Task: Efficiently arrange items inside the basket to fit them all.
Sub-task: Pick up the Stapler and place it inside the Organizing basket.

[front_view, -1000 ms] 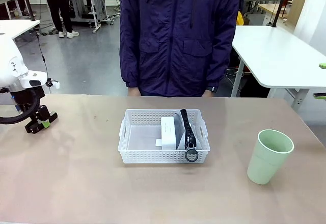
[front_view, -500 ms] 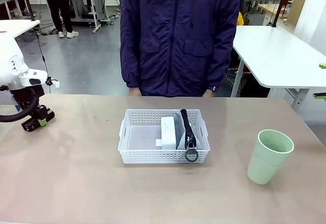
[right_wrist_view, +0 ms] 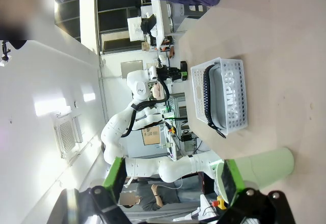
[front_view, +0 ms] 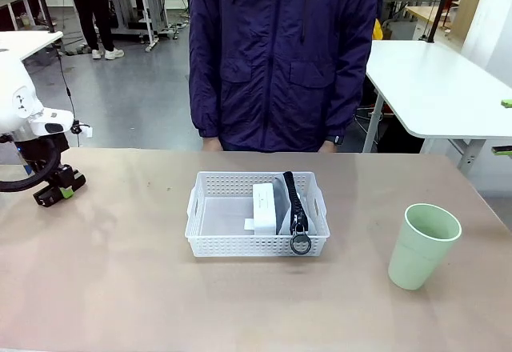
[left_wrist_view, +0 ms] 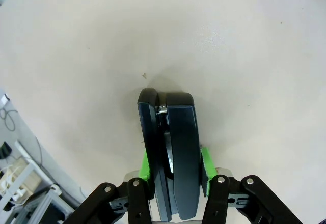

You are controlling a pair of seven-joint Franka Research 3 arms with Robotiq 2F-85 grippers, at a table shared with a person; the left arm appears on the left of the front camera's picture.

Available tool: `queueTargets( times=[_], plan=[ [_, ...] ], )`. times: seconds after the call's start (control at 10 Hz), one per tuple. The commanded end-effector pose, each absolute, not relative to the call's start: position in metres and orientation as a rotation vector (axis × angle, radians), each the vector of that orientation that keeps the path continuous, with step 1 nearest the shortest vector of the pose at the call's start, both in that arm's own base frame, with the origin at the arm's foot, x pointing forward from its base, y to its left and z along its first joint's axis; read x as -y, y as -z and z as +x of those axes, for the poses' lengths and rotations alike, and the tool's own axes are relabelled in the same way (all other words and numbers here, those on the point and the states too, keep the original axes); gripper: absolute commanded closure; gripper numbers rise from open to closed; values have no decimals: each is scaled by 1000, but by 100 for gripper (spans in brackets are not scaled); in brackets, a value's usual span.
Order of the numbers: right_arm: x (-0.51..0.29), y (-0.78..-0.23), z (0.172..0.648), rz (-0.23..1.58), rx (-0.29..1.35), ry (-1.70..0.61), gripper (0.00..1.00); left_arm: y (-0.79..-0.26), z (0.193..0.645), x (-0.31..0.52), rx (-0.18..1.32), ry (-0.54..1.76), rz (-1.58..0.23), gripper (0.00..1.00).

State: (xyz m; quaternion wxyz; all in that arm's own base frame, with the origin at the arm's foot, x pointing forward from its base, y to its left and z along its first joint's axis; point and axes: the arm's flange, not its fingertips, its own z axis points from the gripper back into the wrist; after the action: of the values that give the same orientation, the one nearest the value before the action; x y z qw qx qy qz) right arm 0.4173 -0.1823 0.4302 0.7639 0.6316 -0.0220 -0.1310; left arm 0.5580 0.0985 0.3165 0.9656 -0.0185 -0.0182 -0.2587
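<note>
We see the white lattice basket (front_view: 258,247) mid-table and the pale green cup (front_view: 422,246) upright, well to its right. In the basket, a grey pouch (front_view: 282,214) stands on edge with its black zipper up and ring pull over the front rim. A small white box (front_view: 264,203) sits against its left. Left gripper (left_wrist_view: 175,165) is clamped on the black stapler (left_wrist_view: 173,132) far left; right gripper (right_wrist_view: 170,175) is spread and empty.

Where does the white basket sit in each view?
Front view: basket at the centre of the table, before the person.
Right wrist view: upper right, turned sideways, cup below it.
Left wrist view: faces the stapler against bare table.
Shared landmark: the tan table.
</note>
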Motion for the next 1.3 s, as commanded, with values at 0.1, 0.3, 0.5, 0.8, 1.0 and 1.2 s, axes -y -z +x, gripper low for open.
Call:
queueTargets(
  times=[0.1,0.3,0.5,0.8,1.0,1.2],
  plan=[
    [182,-433,416,1353,38,297,0,-369,510,-102,134,515,-76,100],
    [182,-433,416,1353,38,297,0,-423,444,-97,177,517,-133,100],
    [182,-433,416,1353,38,297,0,-458,368,-97,179,620,-256,100],
    [182,-433,416,1353,38,297,0,-465,278,-112,390,693,-343,100],
    [182,-433,416,1353,38,297,0,-466,285,-114,388,653,-392,100],
    [182,-433,416,1353,38,297,0,-477,281,-113,360,675,-344,100]
  ],
)
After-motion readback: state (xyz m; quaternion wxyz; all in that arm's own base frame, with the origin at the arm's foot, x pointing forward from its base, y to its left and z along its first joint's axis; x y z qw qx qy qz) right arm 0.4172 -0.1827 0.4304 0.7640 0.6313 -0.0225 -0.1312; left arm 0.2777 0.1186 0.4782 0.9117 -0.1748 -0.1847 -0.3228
